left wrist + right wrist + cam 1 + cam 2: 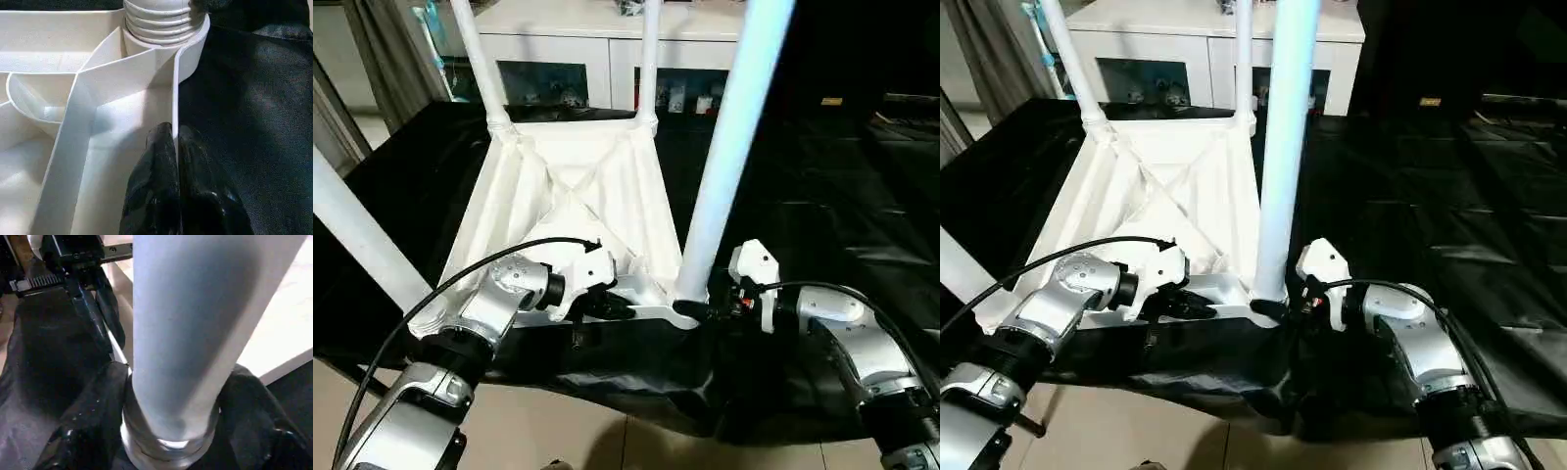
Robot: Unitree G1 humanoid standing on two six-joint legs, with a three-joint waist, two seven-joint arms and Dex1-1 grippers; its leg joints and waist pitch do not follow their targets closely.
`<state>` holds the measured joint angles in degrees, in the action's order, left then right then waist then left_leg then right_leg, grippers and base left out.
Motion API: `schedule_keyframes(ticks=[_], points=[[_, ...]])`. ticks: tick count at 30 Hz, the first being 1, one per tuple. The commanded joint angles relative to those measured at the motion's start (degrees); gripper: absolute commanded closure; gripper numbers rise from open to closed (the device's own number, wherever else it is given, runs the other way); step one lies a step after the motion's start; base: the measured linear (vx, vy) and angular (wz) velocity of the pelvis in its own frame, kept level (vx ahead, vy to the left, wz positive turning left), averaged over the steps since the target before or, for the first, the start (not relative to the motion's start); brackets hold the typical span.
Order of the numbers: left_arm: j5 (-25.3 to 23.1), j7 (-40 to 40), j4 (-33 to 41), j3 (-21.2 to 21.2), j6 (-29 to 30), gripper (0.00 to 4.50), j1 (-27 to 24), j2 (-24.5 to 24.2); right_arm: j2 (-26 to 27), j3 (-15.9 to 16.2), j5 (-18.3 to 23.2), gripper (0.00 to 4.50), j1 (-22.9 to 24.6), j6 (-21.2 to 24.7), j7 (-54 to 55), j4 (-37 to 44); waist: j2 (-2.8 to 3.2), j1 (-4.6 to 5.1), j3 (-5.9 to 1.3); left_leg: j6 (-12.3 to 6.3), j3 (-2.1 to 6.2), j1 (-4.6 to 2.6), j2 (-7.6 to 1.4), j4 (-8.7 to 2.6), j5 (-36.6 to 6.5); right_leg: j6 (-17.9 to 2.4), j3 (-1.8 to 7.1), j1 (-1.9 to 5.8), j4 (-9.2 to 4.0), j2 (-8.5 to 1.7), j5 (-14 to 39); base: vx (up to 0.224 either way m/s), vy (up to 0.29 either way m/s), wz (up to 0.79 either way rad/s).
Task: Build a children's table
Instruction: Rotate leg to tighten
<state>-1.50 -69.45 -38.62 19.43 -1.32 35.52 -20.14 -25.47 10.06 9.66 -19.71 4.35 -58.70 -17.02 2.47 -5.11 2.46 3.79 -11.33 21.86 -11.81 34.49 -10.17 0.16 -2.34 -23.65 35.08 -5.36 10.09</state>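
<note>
White plastic fills the near scene: the left claw is clenched on the near rim of the upturned table top, likely steadying it on the black-draped bench. Just beside, the right claw brackets the base of the near-right leg at its corner socket, seemingly to seat it. Farther back, two legs stand upright before a white cabinet.

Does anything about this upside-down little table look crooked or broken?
Nothing looks broken. The white plastic table top lies ribs-up on black sheeting, long white tube legs standing in its corner sockets. Any apparent lean could be camera perspective.
</note>
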Motion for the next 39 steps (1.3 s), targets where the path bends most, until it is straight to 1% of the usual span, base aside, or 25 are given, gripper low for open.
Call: schedule_keyframes(ticks=[1,5,7,8,9,10,12,13,14,15,18,22,24,29,33,35,39], points=[[-1.4,1.2,-1.7,0.4,0.6,4.50,-0.2,-0.3,0.1,1.5,-1.3,1.96,0.1,-0.3,-0.2,-1.4,-0.61,-0.04,-3.53,-1.98,0.71,-0.91,-1.06,-4.44,-15.4,-12.1,1.41,2.65,-4.34,-2.21,13.0,0.000,0.000,0.00],[-1.5,1.1,-1.8,0.5,0.5,4.50,-0.1,-0.4,0.1,1.8,-1.7,2.12,0.1,-0.9,-0.3,-2.2,-0.58,0.04,-3.43,-1.74,0.76,-0.99,-1.10,-4.60,-16.4,-11.8,1.42,2.60,-4.52,-2.28,14.5,0.000,0.000,0.00],[-1.6,1.3,-2.0,0.4,0.4,4.50,-0.1,-0.4,1.3,1.1,-1.2,2.12,-0.5,0.2,1.2,-3.1,-0.65,0.06,-3.38,-1.67,0.75,-1.01,-1.07,-4.63,-16.7,-11.7,1.43,2.59,-4.58,-2.25,14.8,0.000,0.000,0.00],[-1.6,1.3,-2.0,0.4,0.3,4.50,-0.1,-0.4,1.4,0.9,-0.8,1.80,-0.5,0.6,1.2,-3.1,-0.55,0.10,-3.17,-1.54,0.74,-1.07,-1.04,-4.76,-17.7,-11.6,1.42,2.49,-4.77,-2.28,16.4,0.000,0.000,0.00],[-1.6,1.3,-2.0,0.4,0.3,4.50,-0.1,-0.4,1.8,0.4,0.4,1.61,-0.6,2.3,0.7,-2.8,-0.56,0.20,-3.04,-1.16,0.85,-1.16,-1.02,-4.96,-19.1,-11.0,1.38,2.59,-4.97,-2.30,18.8,0.000,0.000,0.00],[-1.7,1.3,-2.0,0.4,0.3,4.50,-0.1,-0.4,1.7,0.7,-0.1,1.48,-0.6,2.1,0.7,-2.8,-0.60,0.22,-3.03,-0.90,0.92,-1.31,-1.07,-5.04,-20.0,-10.6,1.40,2.55,-5.13,-2.36,20.3,0.000,0.000,0.00],[-1.6,1.3,-2.0,0.4,0.4,4.50,-0.1,-0.4,1.6,1.1,-1.0,1.47,-0.6,1.6,1.1,-3.0,-0.58,0.26,-3.05,-0.38,0.93,-1.51,-1.12,-5.07,-20.5,-10.4,1.49,2.32,-5.25,-2.38,21.0,0.000,0.000,0.00],[-1.6,1.2,-1.9,0.4,0.4,4.50,-0.1,-0.4,1.6,1.4,-1.5,1.23,-0.5,1.1,1.0,-3.2,-0.61,0.26,-3.06,-0.32,0.93,-1.52,-1.11,-5.09,-20.5,-10.5,1.50,2.34,-5.27,-2.40,20.8,0.000,0.000,0.00],[-1.6,1.2,-1.9,0.4,0.4,4.50,-0.1,-0.4,1.6,1.4,-1.5,1.09,-0.5,1.1,1.0,-3.2,-0.63,0.22,-3.10,-0.32,0.94,-1.47,-1.12,-5.10,-20.0,-10.6,1.52,2.42,-5.18,-2.37,20.0,0.000,0.000,0.00],[-1.7,1.2,-2.0,0.3,0.4,4.50,-0.1,-0.4,1.6,1.8,-2.4,1.09,-0.6,0.1,1.6,-3.8,-0.65,0.18,-3.11,-0.43,0.94,-1.43,-1.14,-5.12,-19.5,-10.6,1.57,2.43,-5.09,-2.37,19.3,0.000,0.000,0.00],[-1.8,1.2,-2.1,0.2,0.3,4.50,-0.1,-0.4,1.4,1.9,-2.6,1.09,-0.7,-0.4,1.4,-4.4,-0.64,0.23,-3.17,-0.71,0.85,-1.31,-1.10,-5.04,-18.6,-11.3,1.54,2.55,-4.97,-2.34,17.5,0.000,0.000,0.00],[-1.8,1.1,-2.2,0.2,0.3,4.50,0.0,-0.4,1.6,1.2,-2.1,1.09,-0.7,0.2,1.6,-4.5,-0.64,0.19,-3.10,-0.95,0.83,-1.31,-1.13,-5.09,-18.8,-11.1,1.54,2.53,-5.03,-2.32,18.0,0.000,0.000,0.00],[-1.9,1.1,-2.2,0.2,0.3,4.50,-0.1,-0.5,1.6,1.0,-2.0,1.09,-0.7,0.1,1.4,-4.7,-0.53,0.18,-3.03,-0.74,0.89,-1.43,-1.17,-5.18,-19.7,-10.8,1.54,2.43,-5.19,-2.41,19.5,0.000,0.000,0.00],[-1.8,0.9,-2.1,0.2,0.3,4.50,-0.1,-0.6,2.1,0.2,-0.8,1.09,-0.8,-0.1,1.0,-4.5,-0.60,0.22,-3.03,-0.70,0.89,-1.39,-1.18,-5.24,-19.9,-10.8,1.56,2.41,-5.18,-2.35,19.1,0.000,0.000,0.00],[-1.9,0.7,-2.3,0.2,0.2,4.50,-0.2,-0.7,1.8,-0.3,-0.1,1.09,-0.6,-0.2,0.2,-4.2,-0.65,0.22,-2.99,-0.72,0.89,-1.40,-1.20,-5.27,-20.2,-10.6,1.59,2.38,-5.26,-2.40,19.8,0.000,0.000,0.00],[-1.9,0.7,-2.4,0.2,0.1,4.50,-0.2,-0.7,1.7,-0.5,0.3,1.36,-0.5,0.0,-0.1,-4.2,-0.62,0.23,-2.94,-0.67,0.90,-1.39,-1.21,-5.31,-20.3,-10.6,1.59,2.33,-5.32,-2.39,20.1,0.000,0.000,0.00],[-2.0,0.7,-2.4,0.2,0.1,4.50,-0.2,-0.8,1.6,-0.5,1.3,1.36,-0.2,1.2,-1.0,-3.4,-0.68,0.20,-3.00,-0.75,0.90,-1.35,-1.22,-5.32,-19.8,-10.6,1.61,2.39,-5.25,-2.40,19.7,0.000,0.000,0.00]])
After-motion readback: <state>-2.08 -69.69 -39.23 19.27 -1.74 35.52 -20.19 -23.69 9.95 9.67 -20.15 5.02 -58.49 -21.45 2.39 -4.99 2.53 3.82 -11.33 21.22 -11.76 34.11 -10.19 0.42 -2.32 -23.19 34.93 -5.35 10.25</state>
